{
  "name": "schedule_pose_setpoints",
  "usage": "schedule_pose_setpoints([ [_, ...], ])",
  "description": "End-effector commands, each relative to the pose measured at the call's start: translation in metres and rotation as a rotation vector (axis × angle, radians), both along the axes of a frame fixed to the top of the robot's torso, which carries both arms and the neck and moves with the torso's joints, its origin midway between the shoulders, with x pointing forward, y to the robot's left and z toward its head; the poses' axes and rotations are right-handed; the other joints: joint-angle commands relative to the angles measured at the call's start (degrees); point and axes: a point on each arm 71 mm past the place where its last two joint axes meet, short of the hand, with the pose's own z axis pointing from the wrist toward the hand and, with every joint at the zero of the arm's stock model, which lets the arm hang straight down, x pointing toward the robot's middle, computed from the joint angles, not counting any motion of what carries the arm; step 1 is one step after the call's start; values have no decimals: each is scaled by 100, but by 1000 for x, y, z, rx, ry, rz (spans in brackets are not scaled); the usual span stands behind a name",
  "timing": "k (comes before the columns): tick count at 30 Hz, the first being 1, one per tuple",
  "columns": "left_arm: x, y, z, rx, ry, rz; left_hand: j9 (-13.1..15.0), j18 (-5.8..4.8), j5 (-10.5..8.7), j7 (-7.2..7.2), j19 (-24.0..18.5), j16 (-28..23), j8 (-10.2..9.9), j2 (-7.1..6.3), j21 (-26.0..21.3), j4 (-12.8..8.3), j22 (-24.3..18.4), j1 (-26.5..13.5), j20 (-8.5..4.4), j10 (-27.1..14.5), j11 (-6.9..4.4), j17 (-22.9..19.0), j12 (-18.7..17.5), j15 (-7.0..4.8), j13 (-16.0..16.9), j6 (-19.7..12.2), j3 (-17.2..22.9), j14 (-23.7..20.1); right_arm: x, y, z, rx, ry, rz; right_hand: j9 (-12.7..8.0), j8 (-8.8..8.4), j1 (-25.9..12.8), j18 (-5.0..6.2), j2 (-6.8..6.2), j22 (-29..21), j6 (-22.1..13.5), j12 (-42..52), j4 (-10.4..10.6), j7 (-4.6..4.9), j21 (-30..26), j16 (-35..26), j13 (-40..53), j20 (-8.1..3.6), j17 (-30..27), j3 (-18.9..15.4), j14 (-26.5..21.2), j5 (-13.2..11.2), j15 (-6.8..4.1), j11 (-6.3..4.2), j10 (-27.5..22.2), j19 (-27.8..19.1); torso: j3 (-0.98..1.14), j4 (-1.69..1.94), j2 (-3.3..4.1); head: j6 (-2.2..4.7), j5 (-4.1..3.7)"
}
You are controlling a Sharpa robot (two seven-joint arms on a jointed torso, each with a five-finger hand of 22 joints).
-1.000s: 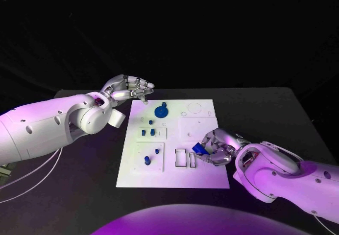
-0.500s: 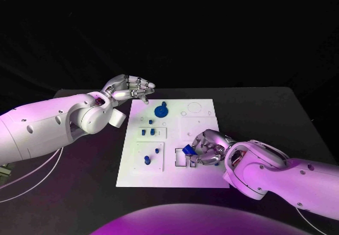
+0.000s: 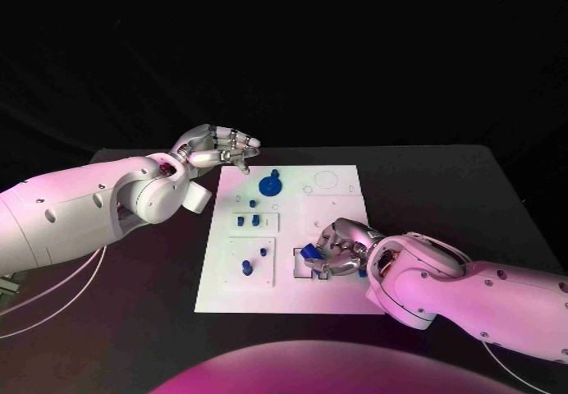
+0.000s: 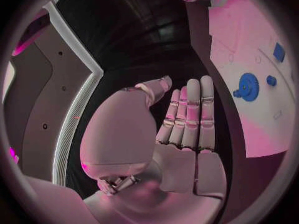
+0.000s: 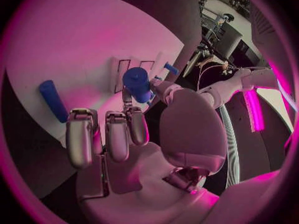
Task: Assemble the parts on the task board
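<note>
While right hand [image 3: 340, 250] pinches one blue part [image 3: 310, 250], six more seated

A black table [image 3: 450, 189] with a matte top stands in the middle of the scene; its far edge runs straight and its far corners are cut at a slant. Behind the table and to both sides of it hangs plain black backdrop [image 3: 355, 74], without a seam, window or lamp to tell. The ground beside the table is too dark to make out. In the right wrist view, beyond the table, a bright glowing strip [image 5: 254, 109] runs lengthwise, and past it lies blurred, cluttered furniture [image 5: 218, 10].
</note>
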Motion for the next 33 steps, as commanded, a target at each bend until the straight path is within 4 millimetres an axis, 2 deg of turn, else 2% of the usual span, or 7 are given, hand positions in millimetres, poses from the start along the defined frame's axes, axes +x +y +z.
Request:
schedule_pose_setpoints([
  [1,-1,-2,1,-8,3,-19,-7,77,28,-9,-15,-21,17,37,-31,3,-8,-38,34,-38,1,-8,24,-9,0,-36,-25,-46,-1,2,-3,-53,9,23,221,574,71,-90,157,1343,342,-2,120,-299,12,20,358,-40,896,158,484,9,-35,-10,41,420,-1,-5,-2,-3,11],
  [5,-1,-2,1,-8,3,-19,-9,78,28,-8,-17,-22,17,38,-42,12,-15,-49,37,-50,3,-8,27,-7,-3,-42,-26,-52,-1,4,-4,-70,13,39,214,579,-42,-85,37,1336,335,-30,116,-298,-13,14,344,-40,884,113,480,8,-33,-8,30,411,1,0,1,-9,22],
  [21,-1,-1,1,-4,7,-19,-9,78,29,-8,-18,-22,17,44,-47,17,-17,-51,38,-53,3,-8,29,-7,-3,-44,-23,-54,1,6,-5,-105,-3,45,200,585,-192,-86,-43,1337,346,-43,153,-293,-7,13,350,-39,885,50,479,12,-31,-4,31,412,0,3,4,-29,33],
  [33,-2,-1,1,-1,9,-20,-9,78,29,-8,-18,-22,17,44,-47,17,-17,-51,38,-53,3,-8,29,-7,-3,-44,-23,-54,-1,9,-4,-120,-13,73,147,562,-504,-75,-175,1322,328,-129,237,-271,-64,-2,304,-23,859,-252,472,28,-12,17,-9,392,4,-4,2,-52,57],
])
